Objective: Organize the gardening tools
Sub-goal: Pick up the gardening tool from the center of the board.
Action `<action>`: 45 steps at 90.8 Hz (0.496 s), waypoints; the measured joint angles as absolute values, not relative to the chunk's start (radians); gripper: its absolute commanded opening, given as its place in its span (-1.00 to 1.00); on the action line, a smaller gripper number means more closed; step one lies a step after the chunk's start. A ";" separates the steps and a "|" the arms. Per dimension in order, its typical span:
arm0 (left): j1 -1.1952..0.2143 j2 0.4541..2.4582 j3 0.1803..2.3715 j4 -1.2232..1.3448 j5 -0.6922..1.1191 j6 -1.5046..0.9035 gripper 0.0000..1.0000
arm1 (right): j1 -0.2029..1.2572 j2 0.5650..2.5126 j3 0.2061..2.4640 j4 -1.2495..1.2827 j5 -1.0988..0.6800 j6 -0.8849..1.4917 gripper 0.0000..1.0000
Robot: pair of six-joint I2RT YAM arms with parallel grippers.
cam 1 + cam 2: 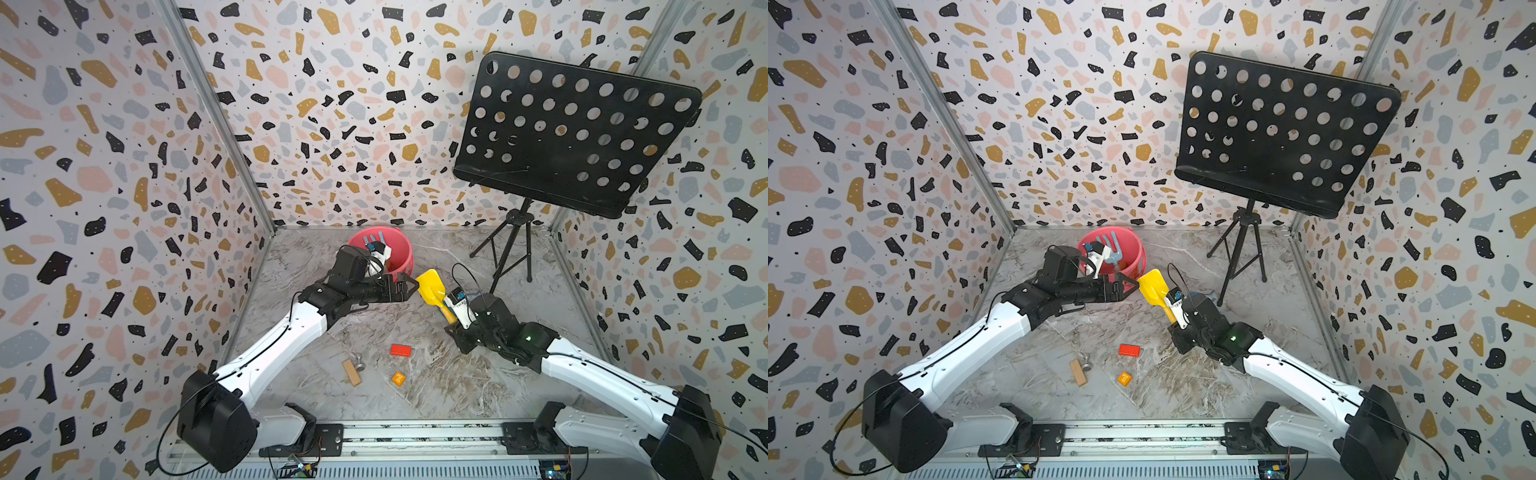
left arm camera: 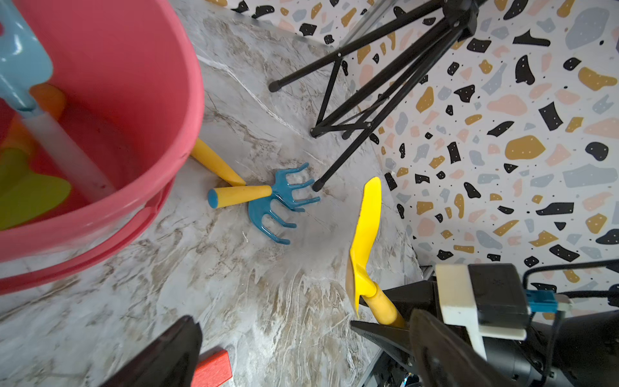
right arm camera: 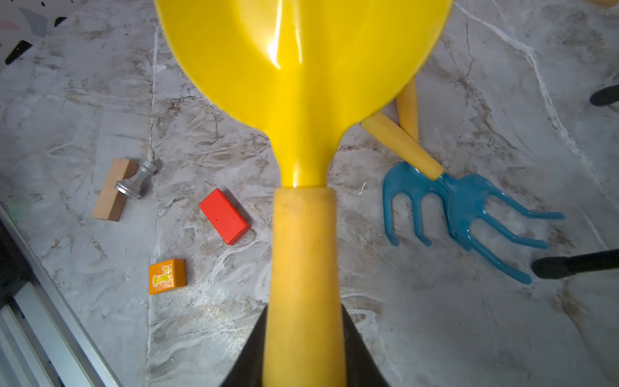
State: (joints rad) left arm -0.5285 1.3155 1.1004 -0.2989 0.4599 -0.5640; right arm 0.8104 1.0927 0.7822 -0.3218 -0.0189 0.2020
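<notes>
Two blue rakes (image 2: 278, 201) lie right of bucket (image 1: 409, 251) | yellow scoop (image 1: 430, 286): handle clamped in right gripper (image 1: 452, 322), blade up, likely bound for bucket | left gripper (image 1: 409, 289): wide, empty

1. The bucket (image 1: 405, 254) is pinkish red.
2. Inside the bucket, the fork (image 2: 20, 57) is light blue and the trowel (image 2: 30, 194) is yellow-green.
3. Beside the bucket, the scoop (image 1: 430, 286) is bright yellow.
4. Two rakes (image 2: 278, 198) by the bucket are dark blue with yellow handles.
5. Farther from the bucket are a red block (image 1: 400, 350), an orange block (image 1: 398, 378), a tan block (image 1: 351, 372) and a silver knob (image 1: 358, 362).
6. The table (image 1: 436, 395) is grey marble with brown streaks.
7. The walls (image 1: 332, 104) are white with black, gold, pink and grey blotches.
8. The music stand (image 1: 540, 166) is black.
</notes>
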 measured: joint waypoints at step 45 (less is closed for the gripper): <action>-0.553 1.389 1.114 -0.223 0.577 -0.599 -0.05 | 0.810 1.079 0.760 -0.275 -0.125 0.176 -0.69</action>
